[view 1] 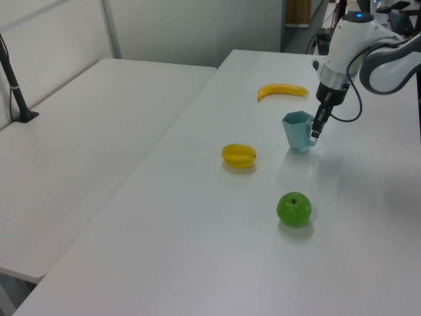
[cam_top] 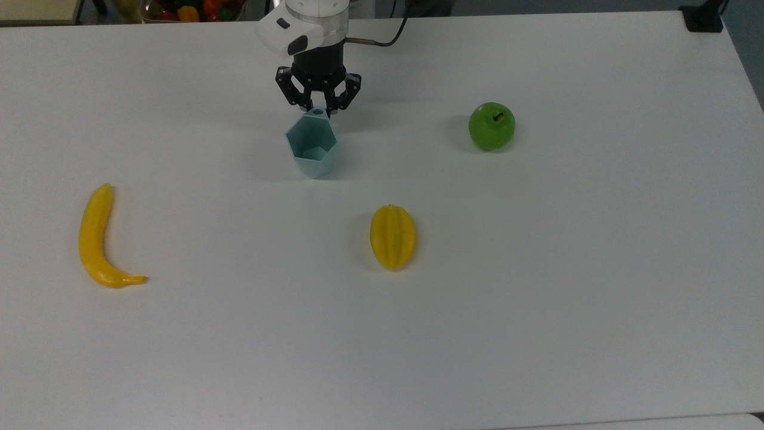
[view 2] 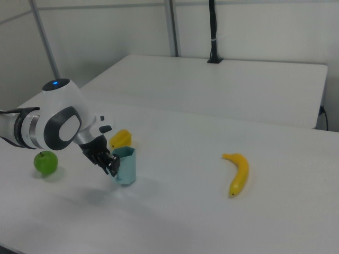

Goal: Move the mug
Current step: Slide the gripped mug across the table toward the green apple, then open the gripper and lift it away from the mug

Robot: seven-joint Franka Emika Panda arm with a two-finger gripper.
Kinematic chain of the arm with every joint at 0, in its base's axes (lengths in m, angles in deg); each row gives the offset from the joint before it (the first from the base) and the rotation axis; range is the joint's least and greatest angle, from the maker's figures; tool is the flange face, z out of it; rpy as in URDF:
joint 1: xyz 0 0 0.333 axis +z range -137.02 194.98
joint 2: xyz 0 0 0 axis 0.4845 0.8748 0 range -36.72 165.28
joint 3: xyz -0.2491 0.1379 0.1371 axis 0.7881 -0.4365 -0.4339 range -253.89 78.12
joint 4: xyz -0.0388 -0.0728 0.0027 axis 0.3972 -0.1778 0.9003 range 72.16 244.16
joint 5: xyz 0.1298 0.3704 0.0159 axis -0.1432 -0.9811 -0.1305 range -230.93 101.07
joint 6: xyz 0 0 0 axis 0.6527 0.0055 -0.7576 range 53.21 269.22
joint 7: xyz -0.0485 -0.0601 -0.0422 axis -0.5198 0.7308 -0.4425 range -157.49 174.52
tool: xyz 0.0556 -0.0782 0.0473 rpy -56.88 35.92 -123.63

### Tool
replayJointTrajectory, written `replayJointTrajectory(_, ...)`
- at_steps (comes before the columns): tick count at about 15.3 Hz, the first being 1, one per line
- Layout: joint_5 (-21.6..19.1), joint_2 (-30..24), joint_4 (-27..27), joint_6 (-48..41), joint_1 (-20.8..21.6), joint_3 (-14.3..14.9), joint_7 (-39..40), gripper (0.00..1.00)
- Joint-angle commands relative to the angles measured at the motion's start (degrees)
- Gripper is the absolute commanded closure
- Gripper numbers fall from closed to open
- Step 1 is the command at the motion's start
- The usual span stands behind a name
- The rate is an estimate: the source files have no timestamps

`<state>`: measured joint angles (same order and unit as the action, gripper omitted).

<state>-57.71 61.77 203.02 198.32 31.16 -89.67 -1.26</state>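
1. Gripping fingers of the gripper [cam_top: 319, 111] are closing narrowly on the tab handle of the mug [cam_top: 312, 145], pinching it at the rim edge nearest the arm.
2. In the left view the gripper [view 1: 316, 129] is hanging down at the mug's [view 1: 298, 130] right side, and in the right view the gripper [view 2: 112, 163] is pressing against the mug's [view 2: 125, 165] left wall.
3. The mug is standing upright with its open mouth facing up, and its base is looking close to or on the white table [cam_top: 537, 286]; contact cannot be told for certain.
4. Its hexagonal inside is showing bare in the top view, with just its own teal floor visible.
5. The mug is sitting in the far middle part of the table in the top view, well apart from all the fruit.
6. A yellow starfruit [cam_top: 392, 236] is lying nearer the camera and toward the top view's right of the mug.
7. A green apple [cam_top: 491, 125] is resting further toward the top view's right, at about the mug's depth.
8. A banana [cam_top: 98, 239] is lying well apart near the top view's left edge.
9. In the left view the banana [view 1: 282, 90] is lying beyond the mug, the starfruit [view 1: 239, 155] to its left and the apple [view 1: 293, 209] nearer the camera.
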Motion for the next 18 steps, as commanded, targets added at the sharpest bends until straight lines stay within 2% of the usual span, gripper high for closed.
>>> replayJointTrajectory(1,1.2,-1.6,0.9,-2.1,0.5,0.3,-1.5,0.49)
replayJointTrajectory(3,1.6,-1.5,0.8,-4.8,1.0,0.3,-1.1,0.4)
replayJointTrajectory(7,5.5,-2.9,-1.8,-15.7,1.7,-0.1,-1.2,0.0)
replayJointTrajectory(10,5.7,-3.5,-9.3,-26.7,1.7,-0.5,-1.8,0.0)
replayJointTrajectory(14,4.4,-2.8,-22.1,-37.7,1.6,-0.5,-1.4,0.0)
replayJointTrajectory(18,-1.5,-2.4,-31.6,-46.0,1.0,0.6,-0.4,0.0)
